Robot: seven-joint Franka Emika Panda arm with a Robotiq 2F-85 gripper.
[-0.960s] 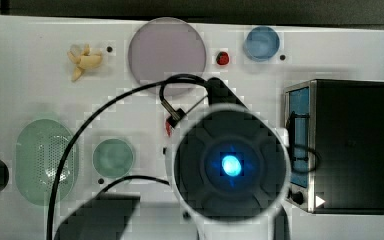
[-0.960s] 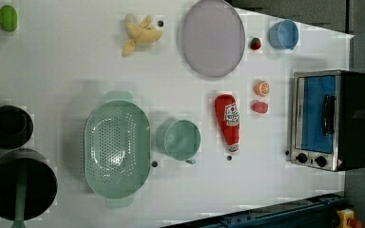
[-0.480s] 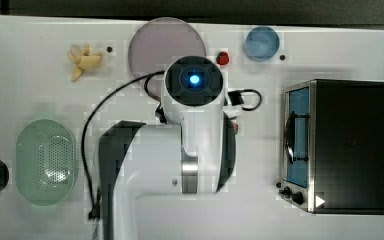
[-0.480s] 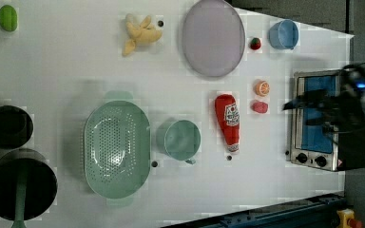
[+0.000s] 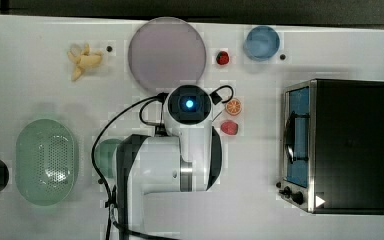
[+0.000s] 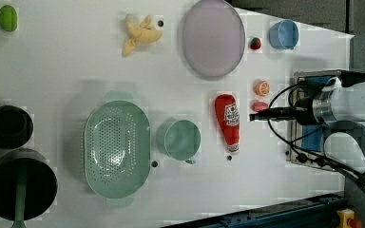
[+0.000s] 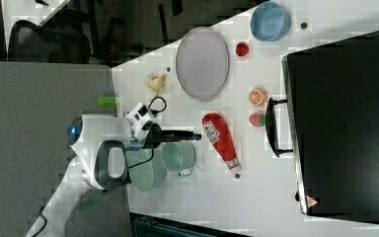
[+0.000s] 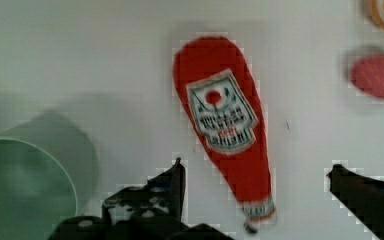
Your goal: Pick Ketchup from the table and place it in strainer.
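Observation:
The Ketchup [image 6: 228, 121] is a red tapering bottle with a white cap, lying flat on the white table beside the green cup [image 6: 180, 139]. In the wrist view the Ketchup [image 8: 225, 130] lies directly below my gripper [image 8: 255, 166]. The gripper is open, its dark fingers [image 8: 172, 180] stand either side of the bottle's narrow end, above it and clear of it. In the left view my gripper [image 6: 253, 116] hangs just off the bottle's right side. The pale green strainer [image 6: 116, 149] sits beyond the cup with nothing in it, and in the top view the strainer [image 5: 45, 161] is at the left.
A greyish-purple plate [image 6: 213, 38], a blue bowl [image 6: 283, 34], a strawberry [image 6: 255, 43], an orange slice [image 6: 262, 88] and a red fruit [image 6: 259, 105] lie near the bottle. A toaster oven [image 5: 340, 145] stands at the top view's right. Black pots [image 6: 21, 190] and a banana [image 6: 140, 33] sit farther off.
The arm has swung in from the left view's right and settled over the Ketchup. The fingers stayed open and nothing on the table has moved.

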